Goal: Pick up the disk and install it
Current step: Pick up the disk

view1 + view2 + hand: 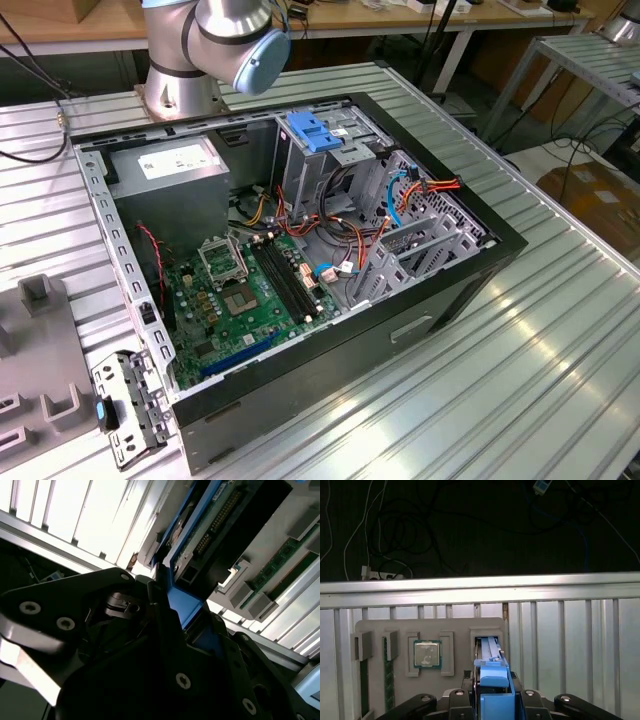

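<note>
The disk (489, 652) stands on edge in a slot of the grey holder tray (455, 627), its blue side rail facing the first wrist view. In the second wrist view the disk (200, 535) shows its circuit board side and a connector row. My gripper (492, 695) has its black fingers (160, 630) pressed on either side of the blue rail, shut on the disk. The open computer case (470, 290) lies on the table in the exterior view, with its drive cage (345, 150) at the far side.
A blue plastic bracket (313, 130) sits atop the drive cage, and a grey power supply (175, 165) fills the case's far left corner. The tray also holds a processor chip (427, 654) and a memory stick (388, 680). The table edge (480, 592) runs just past the tray, with cables on the floor beyond it.
</note>
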You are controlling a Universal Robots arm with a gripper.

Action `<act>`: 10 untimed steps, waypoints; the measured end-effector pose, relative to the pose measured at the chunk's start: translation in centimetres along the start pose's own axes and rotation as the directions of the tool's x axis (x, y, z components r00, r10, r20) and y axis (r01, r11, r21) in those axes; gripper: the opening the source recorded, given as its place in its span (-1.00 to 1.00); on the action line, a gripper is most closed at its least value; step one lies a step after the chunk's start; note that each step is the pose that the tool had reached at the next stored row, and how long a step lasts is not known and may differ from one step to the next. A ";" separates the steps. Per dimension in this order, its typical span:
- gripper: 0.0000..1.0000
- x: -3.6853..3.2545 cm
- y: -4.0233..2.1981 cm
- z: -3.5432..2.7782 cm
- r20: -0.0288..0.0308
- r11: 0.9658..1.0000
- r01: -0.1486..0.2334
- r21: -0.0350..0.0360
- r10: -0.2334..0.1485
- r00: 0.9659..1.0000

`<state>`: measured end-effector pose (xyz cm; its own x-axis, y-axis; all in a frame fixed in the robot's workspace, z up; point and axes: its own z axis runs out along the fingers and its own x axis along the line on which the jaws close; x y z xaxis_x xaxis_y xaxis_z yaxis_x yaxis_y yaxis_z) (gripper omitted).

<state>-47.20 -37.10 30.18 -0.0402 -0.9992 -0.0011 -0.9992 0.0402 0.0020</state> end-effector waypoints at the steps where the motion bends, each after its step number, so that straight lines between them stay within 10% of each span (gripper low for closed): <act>1: -0.25 0.00 0.00 -0.14 0.000 1.000 0.000 0.000 0.000 1.000; 10: -0.25 0.00 0.00 -1.21 0.000 1.000 0.000 0.000 0.000 1.000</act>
<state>-47.21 -37.10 31.39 -0.0402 -0.9992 -0.0011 -0.9992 0.0402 0.0020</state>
